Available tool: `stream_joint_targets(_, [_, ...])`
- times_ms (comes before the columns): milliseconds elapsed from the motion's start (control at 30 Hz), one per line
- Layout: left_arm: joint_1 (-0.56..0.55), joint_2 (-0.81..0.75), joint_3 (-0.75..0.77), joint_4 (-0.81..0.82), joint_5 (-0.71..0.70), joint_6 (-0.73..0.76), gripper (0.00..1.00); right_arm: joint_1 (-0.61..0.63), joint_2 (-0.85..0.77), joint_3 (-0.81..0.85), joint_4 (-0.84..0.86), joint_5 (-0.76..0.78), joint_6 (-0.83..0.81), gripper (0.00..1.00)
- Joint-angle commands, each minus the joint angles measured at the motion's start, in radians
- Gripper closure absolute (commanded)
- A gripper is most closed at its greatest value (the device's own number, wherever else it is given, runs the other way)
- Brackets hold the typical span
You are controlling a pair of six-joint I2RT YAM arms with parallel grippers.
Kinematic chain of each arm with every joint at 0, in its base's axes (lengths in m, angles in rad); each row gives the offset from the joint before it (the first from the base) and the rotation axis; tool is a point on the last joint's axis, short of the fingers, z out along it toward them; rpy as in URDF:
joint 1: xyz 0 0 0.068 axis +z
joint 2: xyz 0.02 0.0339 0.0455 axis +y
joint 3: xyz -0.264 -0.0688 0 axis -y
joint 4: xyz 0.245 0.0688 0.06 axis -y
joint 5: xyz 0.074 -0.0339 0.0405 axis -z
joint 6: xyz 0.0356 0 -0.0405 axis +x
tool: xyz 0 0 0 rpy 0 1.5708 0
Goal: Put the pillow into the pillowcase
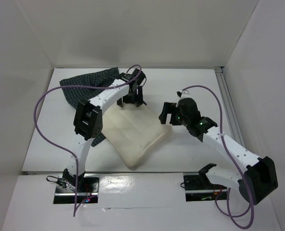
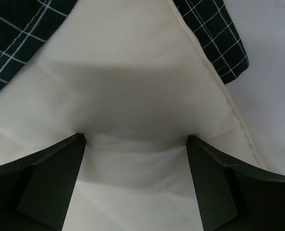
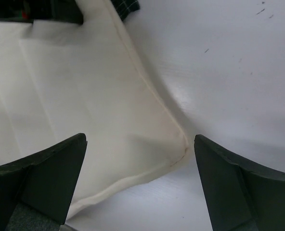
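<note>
The cream pillow [image 1: 135,134] lies at an angle in the middle of the table. The dark checked pillowcase [image 1: 84,86] lies crumpled at the back left, partly under the pillow's far end. My left gripper [image 1: 132,98] is open, and its tips press down into the pillow's far end [image 2: 133,86]. Checked cloth [image 2: 12,33] shows on both sides of that end. My right gripper [image 1: 167,114] is open and empty just above the pillow's right corner [image 3: 178,147]; one jaw is over the pillow and the other over bare table.
White walls close in the back and both sides. A metal rail [image 1: 226,96] runs along the right wall. Purple cables [image 1: 41,120] loop off both arms. The white table [image 3: 229,72] shows to the right of the pillow.
</note>
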Motion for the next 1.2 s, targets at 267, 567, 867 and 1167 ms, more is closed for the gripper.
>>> stream_joint_targets(267, [0.026, -0.063, -0.115, 0.076, 0.096, 0.153, 1.00, -0.307, 0.223, 0.164, 0.236, -0.384, -0.010, 0.00])
stream_joint_targets(567, [0.055, -0.355, -0.348, 0.170, 0.271, 0.304, 1.00, -0.246, 0.678, 0.598, 0.223, -0.584, -0.091, 0.03])
stream_joint_targets(867, [0.055, -0.378, -0.314, 0.155, 0.307, 0.313, 1.00, -0.136, 1.039, 0.870, 0.151, -0.607, -0.162, 0.02])
stream_joint_targets(1167, [0.064, -0.427, -0.324, 0.127, 0.306, 0.313, 1.00, -0.094, 1.191, 0.954, 0.140, -0.511, -0.211, 0.00])
